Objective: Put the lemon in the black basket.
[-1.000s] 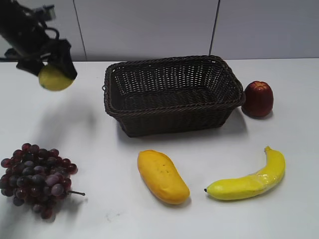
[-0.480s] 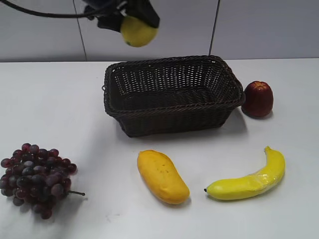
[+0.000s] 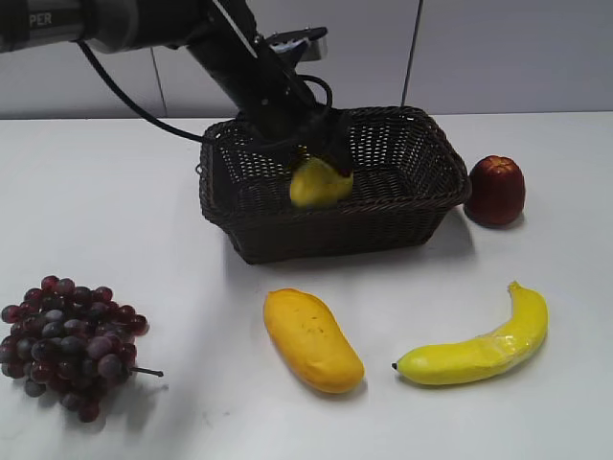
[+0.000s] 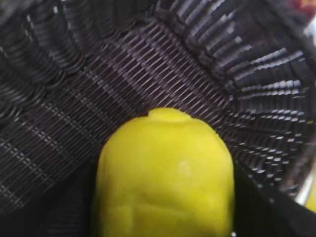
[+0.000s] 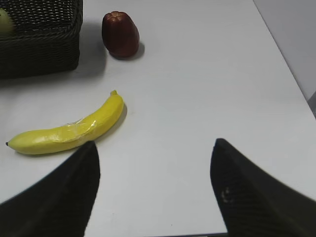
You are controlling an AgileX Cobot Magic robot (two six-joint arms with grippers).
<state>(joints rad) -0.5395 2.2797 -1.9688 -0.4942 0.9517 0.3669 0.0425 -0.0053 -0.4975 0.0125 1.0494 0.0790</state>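
One fruit has changed place: the lemon (image 3: 319,182), which half a second ago hung high above the rear rim of the black basket (image 3: 414,216), now sits low inside it, at the middle, between the open jaws of the left gripper (image 3: 321,168). The left arm has swung down and rightward into the basket. The left wrist view shows woven wall close behind the lemon (image 4: 165,175); whether it touches the floor I cannot tell. On the counter (image 3: 144,249), the grapes (image 3: 67,340), mango (image 3: 311,340), banana (image 3: 479,345) and dark red fruit (image 3: 496,190) lie unmoved. The right gripper (image 5: 155,190) hovers over the counter, jaws spread.
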